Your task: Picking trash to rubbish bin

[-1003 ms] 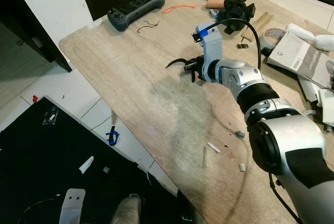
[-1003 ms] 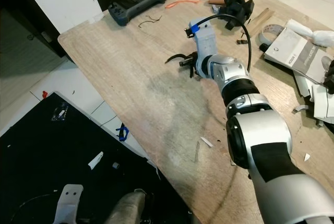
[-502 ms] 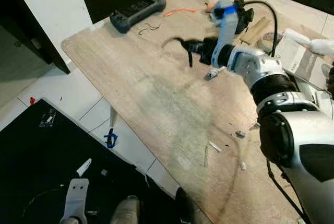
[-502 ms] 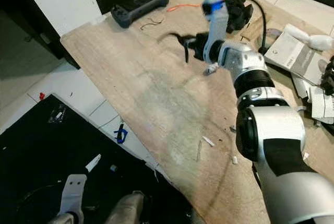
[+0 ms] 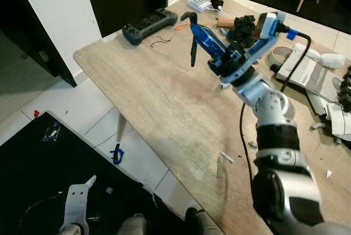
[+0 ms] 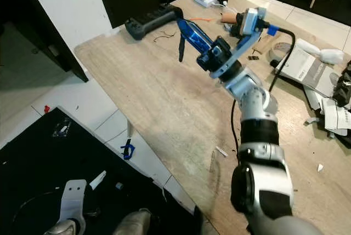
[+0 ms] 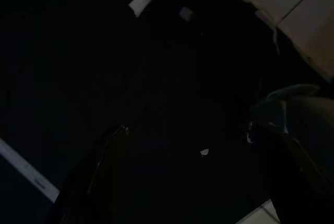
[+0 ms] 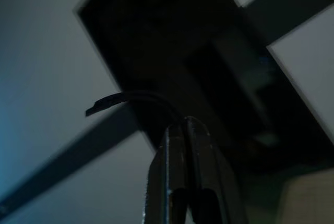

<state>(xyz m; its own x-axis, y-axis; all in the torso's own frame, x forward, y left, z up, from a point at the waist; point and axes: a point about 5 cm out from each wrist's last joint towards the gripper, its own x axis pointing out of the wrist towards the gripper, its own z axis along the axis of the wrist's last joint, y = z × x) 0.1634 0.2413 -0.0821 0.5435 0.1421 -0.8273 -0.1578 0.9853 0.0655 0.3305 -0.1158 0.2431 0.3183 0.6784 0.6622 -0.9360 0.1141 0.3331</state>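
- Right gripper: raised above the wooden table, fingers pressed together on a curved black strip that hangs from the tips
- Left gripper: fingers spread apart, low over the black floor mat, holding nothing

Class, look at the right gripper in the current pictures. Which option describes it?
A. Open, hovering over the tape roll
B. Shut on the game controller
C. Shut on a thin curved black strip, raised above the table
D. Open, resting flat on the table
C: the right gripper is lifted above the wooden table, its fingers pinched shut on a black strip that curves out and dangles.
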